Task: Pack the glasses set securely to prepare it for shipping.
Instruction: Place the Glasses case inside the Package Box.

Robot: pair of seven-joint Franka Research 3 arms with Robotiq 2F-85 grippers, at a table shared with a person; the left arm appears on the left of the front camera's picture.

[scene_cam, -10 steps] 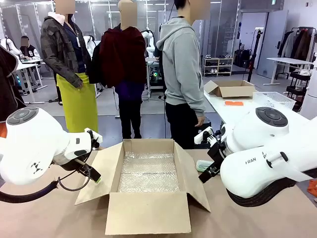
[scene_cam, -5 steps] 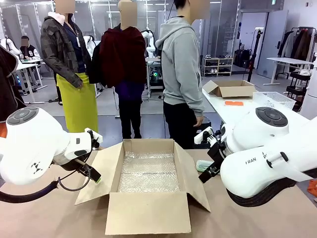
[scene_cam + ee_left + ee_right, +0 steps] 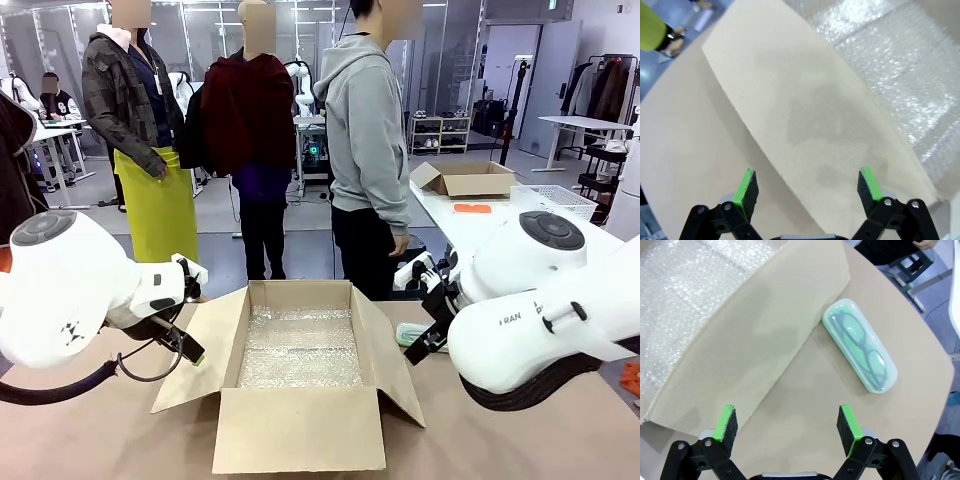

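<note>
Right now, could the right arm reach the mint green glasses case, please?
Probably yes: the right gripper is open, and the mint green case lies uncovered on the table beside the box flap, nothing between them.

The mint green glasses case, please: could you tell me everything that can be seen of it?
The mint green glasses case is an oblong shell with rounded ends, of translucent plastic by its look, shut, with dark-framed glasses showing through the lid. It lies flat on the tan table, outside the cardboard box, one end close by the edge of a side flap; whether they touch I cannot tell. The right gripper hangs above the table with jaws open, apart from the case.
</note>
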